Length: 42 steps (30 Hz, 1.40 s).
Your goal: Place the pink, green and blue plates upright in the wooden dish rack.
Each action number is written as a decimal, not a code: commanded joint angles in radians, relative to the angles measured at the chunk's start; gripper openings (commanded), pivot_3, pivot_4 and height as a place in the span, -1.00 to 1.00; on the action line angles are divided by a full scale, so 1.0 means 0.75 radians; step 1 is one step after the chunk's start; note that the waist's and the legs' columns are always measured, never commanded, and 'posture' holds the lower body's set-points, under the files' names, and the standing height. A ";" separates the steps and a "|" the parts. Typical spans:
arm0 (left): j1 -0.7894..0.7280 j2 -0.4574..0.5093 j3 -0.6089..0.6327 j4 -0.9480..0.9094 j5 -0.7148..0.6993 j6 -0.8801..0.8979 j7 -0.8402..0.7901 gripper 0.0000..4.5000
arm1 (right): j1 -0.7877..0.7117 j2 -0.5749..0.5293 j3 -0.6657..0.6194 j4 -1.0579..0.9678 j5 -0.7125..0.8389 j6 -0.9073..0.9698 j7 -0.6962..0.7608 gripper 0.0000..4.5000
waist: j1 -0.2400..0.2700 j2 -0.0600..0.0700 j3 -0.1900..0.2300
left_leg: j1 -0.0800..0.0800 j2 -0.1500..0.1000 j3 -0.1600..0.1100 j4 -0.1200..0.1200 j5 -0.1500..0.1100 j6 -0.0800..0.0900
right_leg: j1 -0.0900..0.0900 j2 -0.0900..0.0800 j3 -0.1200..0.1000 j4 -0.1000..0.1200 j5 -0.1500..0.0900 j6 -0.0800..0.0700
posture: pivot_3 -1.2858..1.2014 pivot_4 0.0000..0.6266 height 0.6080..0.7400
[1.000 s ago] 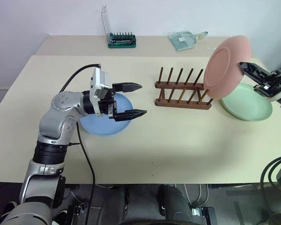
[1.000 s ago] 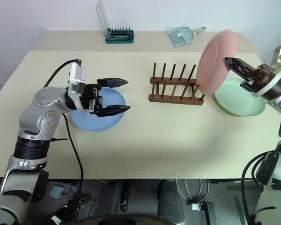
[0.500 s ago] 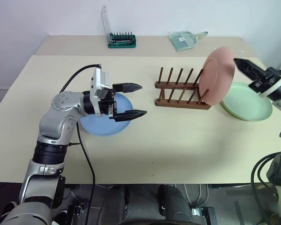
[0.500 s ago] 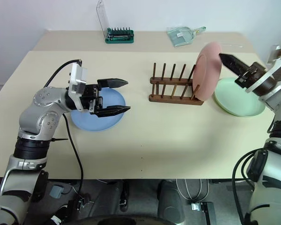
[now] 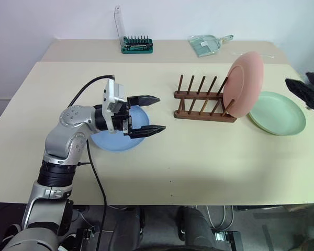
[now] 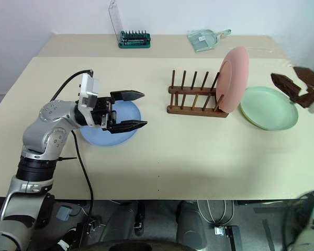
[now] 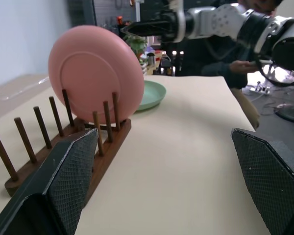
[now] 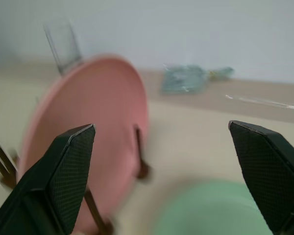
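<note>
Beige tabletop (image 5: 199, 167): pink plate (image 5: 244, 83) stands in the wooden dish rack's (image 5: 204, 103) end slot and may tip if unseated; green plate (image 5: 277, 112) and blue plate (image 5: 120, 130) lie flat; left gripper (image 5: 149, 113) and right gripper (image 6: 295, 83) jaws gape empty.

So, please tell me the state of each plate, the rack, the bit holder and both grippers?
pink plate: upright in rack's end slot
green plate: flat on table
blue plate: flat on table
wooden dish rack: other slots free
bit holder: lid raised
left gripper: open
right gripper: open
</note>
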<state>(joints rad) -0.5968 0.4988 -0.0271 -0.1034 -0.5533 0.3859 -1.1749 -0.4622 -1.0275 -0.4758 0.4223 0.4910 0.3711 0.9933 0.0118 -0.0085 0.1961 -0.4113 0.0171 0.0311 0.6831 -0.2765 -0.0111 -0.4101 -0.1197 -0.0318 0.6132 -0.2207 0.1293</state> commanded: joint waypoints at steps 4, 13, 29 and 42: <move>-0.063 -0.038 -0.009 0.016 0.000 -0.037 0.009 1.00 | 0.135 -0.048 0.240 -0.050 -0.193 -0.065 0.110 0.98 | -0.023 -0.001 -0.001 | 0.002 0.000 0.001 0.000 0.000 0.000 | 0.001 0.000 0.001 0.000 0.000 0.000 | 0.03 -0.52 0.76; -0.071 -0.043 -0.026 -0.024 -0.013 -0.005 0.014 1.00 | -0.160 0.077 0.495 0.427 -0.465 -0.231 -0.029 0.98 | -0.033 -0.001 -0.001 | 0.002 0.000 0.000 0.000 0.000 0.000 | 0.001 0.000 0.001 0.000 0.000 0.000 | 0.03 -0.52 0.76; -0.050 -0.039 -0.025 -0.062 -0.011 -0.010 0.088 1.00 | -0.437 0.104 0.538 0.786 -0.639 -0.459 -0.265 -0.99 | -0.029 -0.001 -0.001 | 0.001 0.000 0.000 0.000 0.000 0.000 | 0.001 0.000 0.001 0.000 0.000 0.000 | 0.03 -0.52 0.76; -0.082 -0.058 -0.017 -0.013 -0.002 -0.036 0.101 1.00 | -0.885 0.346 -0.095 0.181 0.384 -0.080 -0.224 -0.99 | -0.035 0.006 0.003 | 0.001 0.002 0.001 -0.003 0.001 -0.001 | -0.001 0.002 0.003 0.000 0.000 0.000 | 0.03 -0.52 0.76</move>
<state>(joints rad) -0.6438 0.4518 -0.0572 -0.0971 -0.5527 0.3775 -1.1038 -1.1303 -0.7768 -0.5008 0.7165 0.6095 0.1457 0.7790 -0.0144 -0.0037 0.1980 -0.4105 0.0183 0.0324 0.6812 -0.2762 -0.0117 -0.4110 -0.1186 -0.0299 0.6136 -0.2206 0.1295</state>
